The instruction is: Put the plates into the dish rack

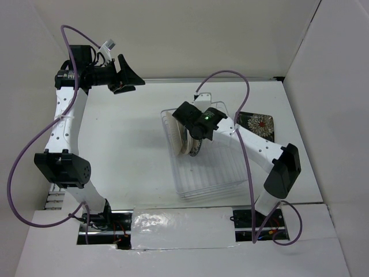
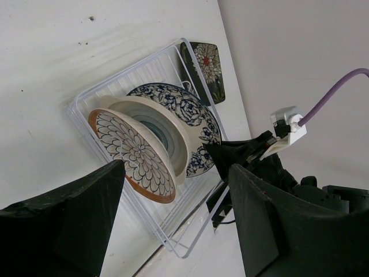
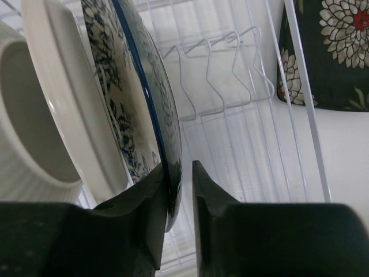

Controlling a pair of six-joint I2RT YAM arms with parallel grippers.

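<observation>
1. presently the dish rack sits on the white table, right of centre in the top view.
2. we count three plates standing on edge at the rack's far-left end, packed close together. a brown-and-white radial plate is outermost, and a white plate with a bluish centre comes next. a blue-flowered plate is innermost, facing the open tines.
3. the right gripper reaches down into the rack. its two fingers straddle the rim of the blue-flowered plate, one on each face.
4. in the right wrist view, the finger on the picture's left lies against the plate's flowered face. a thin pale sliver shows between the rim and the other finger. we cannot tell whether the plate is pinched or let go.
5. a dark floral squarish plate lies flat on the table just outside the rack's right wall, near its far corner. it is not yet loaded.
6. the left gripper hangs above the far-left part of the table, well apart from the rack. its jaws are spread wide with nothing between them. the left wrist view looks across at the rack and its three plates through that gap.
</observation>
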